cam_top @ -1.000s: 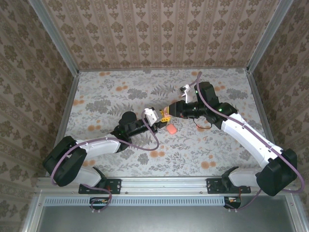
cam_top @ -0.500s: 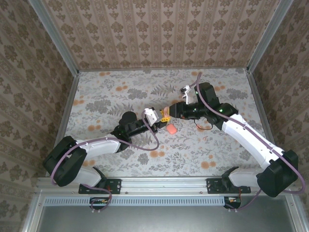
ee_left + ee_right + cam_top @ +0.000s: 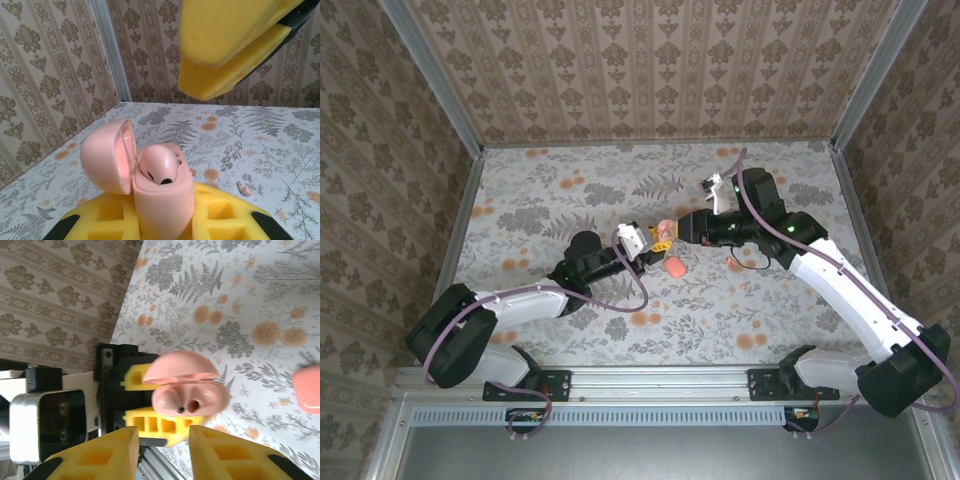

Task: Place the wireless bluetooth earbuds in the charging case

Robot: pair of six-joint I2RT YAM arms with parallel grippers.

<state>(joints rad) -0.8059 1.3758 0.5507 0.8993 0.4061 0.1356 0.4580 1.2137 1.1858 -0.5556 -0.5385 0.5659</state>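
Wireless bluetooth earbuds are judged here by the one in plain sight. A tiny salmon-pink plastic bud (image 3: 159,167) sits in the mouth of the small salmon-pink, pebble-shaped plastic charging case (image 3: 162,202), whose hinged lid (image 3: 107,155) is swung open to one side. The case is clamped between the yellow foam pads (image 3: 107,217) of the left gripper (image 3: 165,222) and is held above the floral-printed table (image 3: 280,150). The right gripper (image 3: 164,432) hangs just beside the case's mouth, its fingers parted a little with nothing between them. The bud appears to stand proud of its socket, so a light, straight press is advised, with the lid left untouched. A small pink piece (image 3: 244,188) on the table, well apart from the case, is probably the second bud and is best fetched afterwards.
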